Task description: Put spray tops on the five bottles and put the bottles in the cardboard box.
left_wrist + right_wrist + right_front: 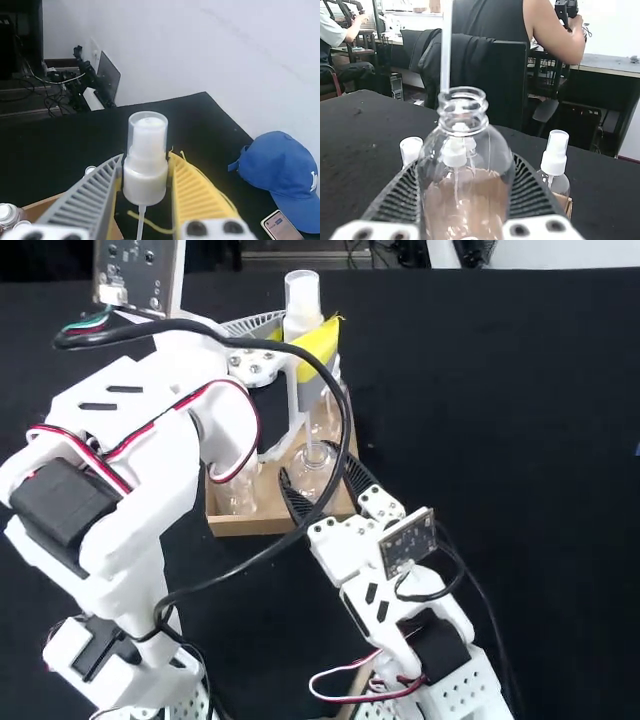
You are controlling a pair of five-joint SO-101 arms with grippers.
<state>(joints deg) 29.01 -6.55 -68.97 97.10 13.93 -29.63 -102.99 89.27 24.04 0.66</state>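
Observation:
My left gripper [300,335] [146,175] is shut on a white spray top [301,292] [146,160], held upright between its grey and yellow fingers. Its thin tube [446,45] hangs straight down to the open neck of a clear bottle [314,462] [465,175]. That bottle stands at the front right of the cardboard box [240,523], and my right gripper [318,480] [465,200] is shut on it with black fingers on both sides. Behind it stand two capped bottles [554,160] [411,150].
More bottles [235,490] stand in the box under the left arm. A blue cap [280,170] and a phone [280,225] lie on the black table off to one side. The table beyond the box is open black cloth.

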